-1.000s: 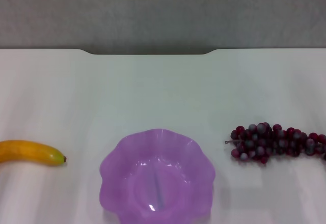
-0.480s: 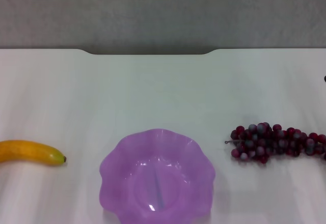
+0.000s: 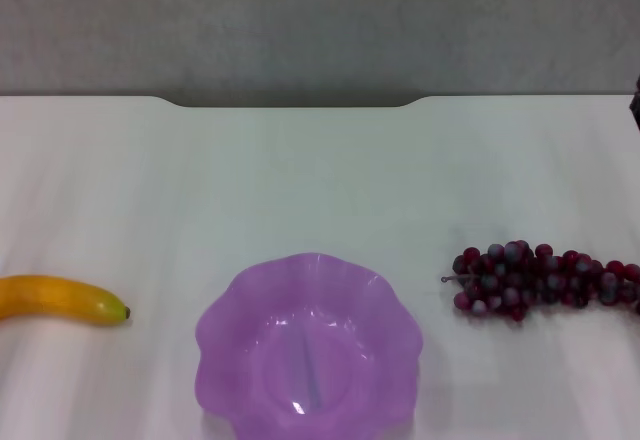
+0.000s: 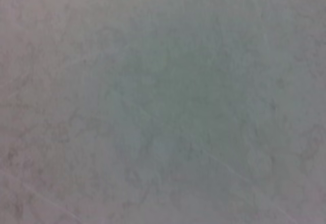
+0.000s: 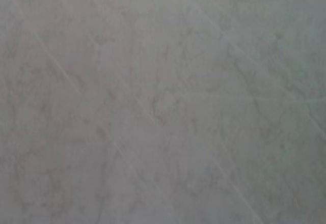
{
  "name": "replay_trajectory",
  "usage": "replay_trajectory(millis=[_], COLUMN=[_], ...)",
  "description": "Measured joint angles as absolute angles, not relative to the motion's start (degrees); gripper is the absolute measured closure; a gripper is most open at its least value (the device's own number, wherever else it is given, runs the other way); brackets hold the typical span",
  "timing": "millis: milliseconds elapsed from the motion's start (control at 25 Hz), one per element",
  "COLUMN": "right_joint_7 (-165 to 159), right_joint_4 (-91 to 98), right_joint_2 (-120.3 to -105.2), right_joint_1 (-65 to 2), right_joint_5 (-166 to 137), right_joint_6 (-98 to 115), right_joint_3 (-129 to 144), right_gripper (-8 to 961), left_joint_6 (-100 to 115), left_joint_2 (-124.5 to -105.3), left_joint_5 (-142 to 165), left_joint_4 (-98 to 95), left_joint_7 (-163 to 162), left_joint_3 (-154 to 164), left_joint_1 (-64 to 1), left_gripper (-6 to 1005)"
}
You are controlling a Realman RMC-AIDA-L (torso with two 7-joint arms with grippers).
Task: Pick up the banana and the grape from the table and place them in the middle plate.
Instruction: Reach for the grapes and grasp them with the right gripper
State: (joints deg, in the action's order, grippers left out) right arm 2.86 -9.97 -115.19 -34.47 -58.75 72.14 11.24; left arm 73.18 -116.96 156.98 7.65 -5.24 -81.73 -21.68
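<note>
The banana (image 3: 60, 300) lies on its side on my left, near the front of the desk (image 3: 320, 180), its long axis running across the head view and its small dark tip pointing toward the middle plate (image 3: 308, 345). Its other end runs off the left edge of the view. It sits clear of the plate, with bare white desk between the two.

The grape (image 3: 540, 280) lies on my right, a long bunch of dark red-purple berries, some with a greyish bloom, stretched sideways. Its thin stem pokes out toward the plate, and its far end reaches the right edge of the view. It too rests on the desk apart from the plate, and a little farther from me than the banana.

The middle plate stands between them at the front centre, translucent purple with a wavy, scalloped rim. Its near edge is cut off by the bottom of the head view. Its hollow holds neither fruit.

Beyond these three things the white desk runs back to its notched far edge, with a grey surface behind it.

At the right edge of the head view, about level with that far edge, a small dark sliver (image 3: 636, 105) shows; I cannot tell what it is. My left wrist view and my right wrist view each show only a mottled grey surface, so I cannot tell how my jaws stand on either arm, nor whether they hold anything.
</note>
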Motion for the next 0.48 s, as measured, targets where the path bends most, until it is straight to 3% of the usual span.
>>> replay_trajectory(millis=[440,480], right_joint_7=[0.63,0.64], right_joint_4=[-10.06,-10.08], right_joint_2=[-115.12,-115.12], right_joint_1=[-34.35,-34.34], right_joint_5=[-58.13,-58.42], right_joint_6=[72.26,72.26], right_joint_3=[11.08,11.25], right_gripper=[56,57], left_joint_6=[73.12,73.12], left_joint_2=[-116.89,-116.89], left_joint_5=[157.02,157.01], left_joint_4=[7.79,7.77], left_joint_7=[-5.68,-5.69], left_joint_3=[-81.74,-81.73], left_joint_1=[-21.8,-21.8], left_gripper=[417,394])
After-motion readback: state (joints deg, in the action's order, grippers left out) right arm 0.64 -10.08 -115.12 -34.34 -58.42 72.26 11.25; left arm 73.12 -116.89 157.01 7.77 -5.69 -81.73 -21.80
